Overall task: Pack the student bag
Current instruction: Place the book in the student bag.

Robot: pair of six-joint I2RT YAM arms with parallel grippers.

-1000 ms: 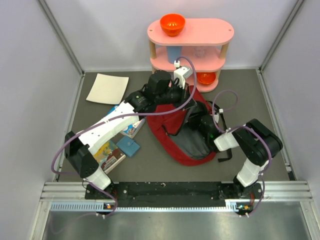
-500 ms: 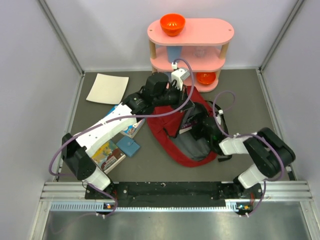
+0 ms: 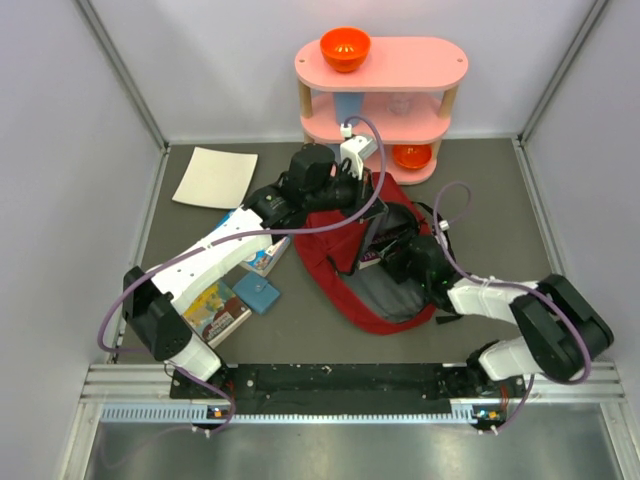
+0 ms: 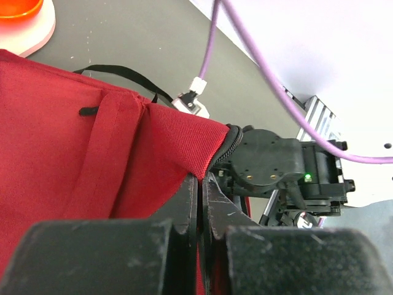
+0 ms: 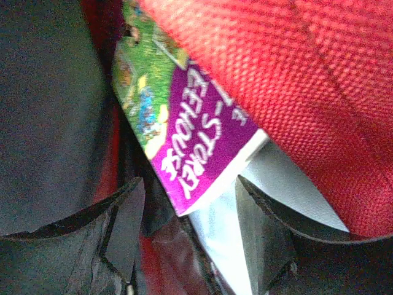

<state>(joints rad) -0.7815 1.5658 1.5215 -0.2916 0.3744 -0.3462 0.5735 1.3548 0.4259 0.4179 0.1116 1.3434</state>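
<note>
Top external view has the bag (image 3: 318, 245) lying in the middle of the surface (image 3: 500, 200), just in front of a pink shelf (image 3: 440, 65), its mouth open toward the right and showing grey lining. The left arm (image 3: 225, 250) stretches across to the bag's far rim. In the left wrist view the left fingers (image 4: 190, 203) are together, clamped on the red fabric at a corner beside the black zipper, with a black strap (image 4: 116, 72) lying on the surface beyond. The right arm (image 3: 490, 295) reaches in from the right, its wrist over the bag's mouth. In the right wrist view the right fingers (image 5: 126, 221) stand apart, and the corner of a book (image 5: 184, 141) with a purple and green cover and white lettering sits in the gap between them, not squeezed. The book's upper part is tucked under red fabric, inside the bag. An orange bowl (image 3: 345, 47) stands on the shelf's top tier and a second bowl (image 3: 412, 156) on its bottom tier. Left of the bag, a pale sheet (image 3: 214, 177) lies near the back corner, a thin book (image 3: 262, 260) lies partly under the left arm, a blue card (image 3: 257, 293) lies just beside it, and a picture book (image 3: 218, 310) lies nearer the arm's base.
</note>
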